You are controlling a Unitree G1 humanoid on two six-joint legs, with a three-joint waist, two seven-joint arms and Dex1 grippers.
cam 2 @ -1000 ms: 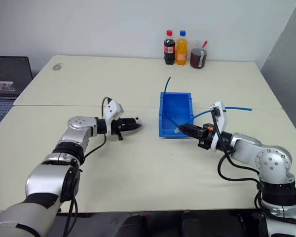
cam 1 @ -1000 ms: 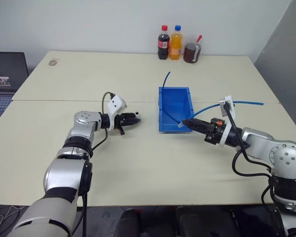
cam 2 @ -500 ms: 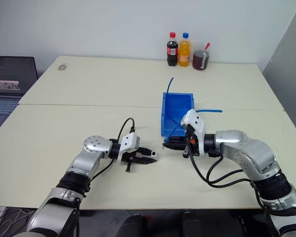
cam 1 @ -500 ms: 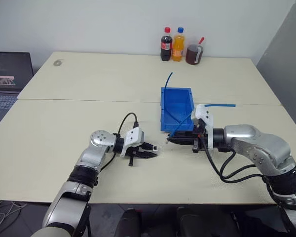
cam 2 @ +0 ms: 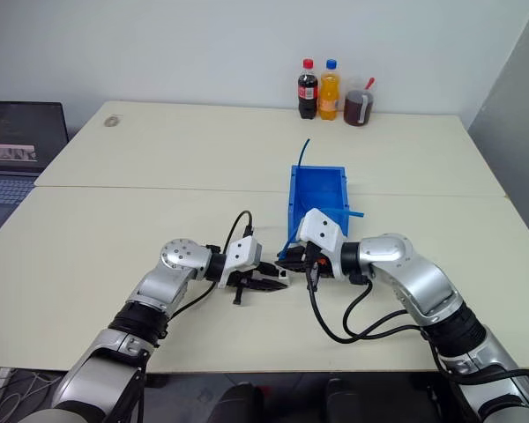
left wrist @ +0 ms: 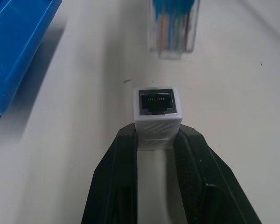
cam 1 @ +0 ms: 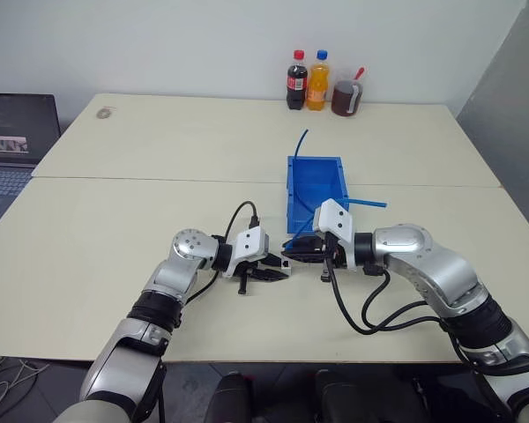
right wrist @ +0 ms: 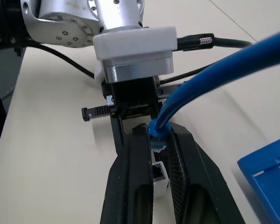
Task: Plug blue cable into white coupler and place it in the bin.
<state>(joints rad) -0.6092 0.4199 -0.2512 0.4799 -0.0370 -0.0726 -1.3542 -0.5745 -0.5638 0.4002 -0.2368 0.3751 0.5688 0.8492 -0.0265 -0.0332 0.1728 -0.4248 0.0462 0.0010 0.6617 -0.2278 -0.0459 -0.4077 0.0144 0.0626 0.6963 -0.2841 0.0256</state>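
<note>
Both pincers meet low over the table [cam 1: 115,220], just in front of the bin's [cam 1: 316,181] low lip.

Left pincer [left wrist: 157,140]: narrow, clamped on the coupler [left wrist: 157,117]. The coupler sticks out past the fingertips, its open socket facing away from the wrist, toward the right pincer. In the head view it shows as a small white speck at the tip of the left pincer [cam 1: 273,271].

Right pincer [right wrist: 159,149]: narrow, gripping the cable [right wrist: 210,79] right behind its plug [left wrist: 172,28]. The plug's clear end points at the coupler. The rest of the cable arcs up from the grip and off to the right, its far end sticking out past the bin's right wall.

Key relation: plug and socket face each other, near but apart; a gap of bare table shows between them in the left wrist view. Their long axes look roughly in line, running left to right across the table. There the plug sits slightly to one side of the socket's centre; I cannot tell if heights match.

Judgement: mating not yet done. The next move needs a small sideways correction, then a straight push along the shared axis. A tilted plug could jam on the socket rim.
</note>
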